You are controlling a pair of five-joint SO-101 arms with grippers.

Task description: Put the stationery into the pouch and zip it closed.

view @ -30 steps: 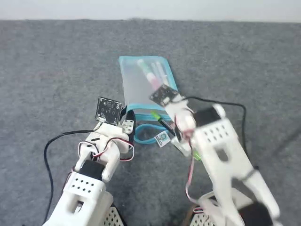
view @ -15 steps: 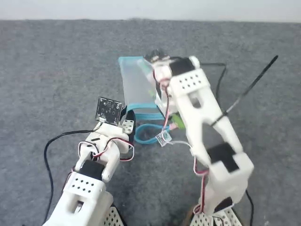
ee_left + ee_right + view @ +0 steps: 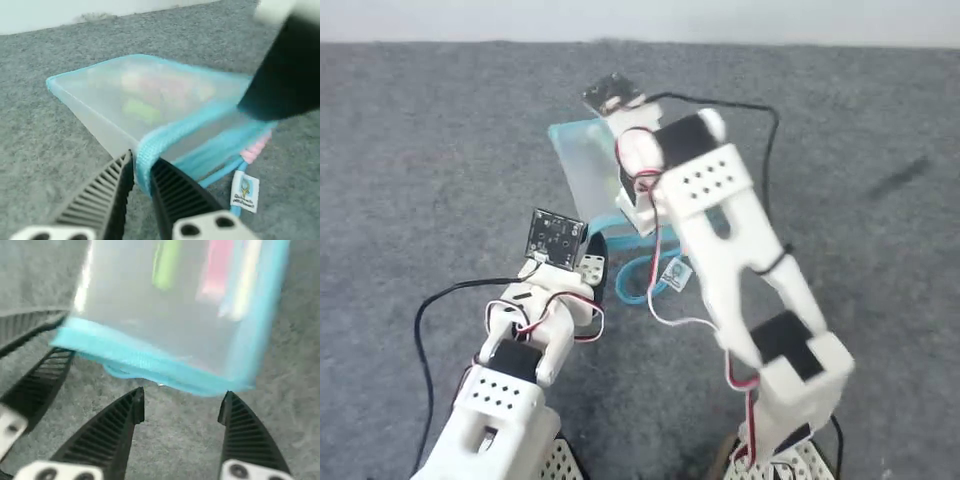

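We see the pouch (image 3: 578, 160) lying on grey carpet (image 3: 440, 130), with green and pink stationery (image 3: 167, 262) inside it. The left gripper (image 3: 141, 167) has its fingers pinching the pouch's blue zipper edge at one corner. The right gripper (image 3: 182, 400) hangs just above that same edge, fingers spread wide, holding nothing. A small tag (image 3: 245, 192) lies just beside the pouch.
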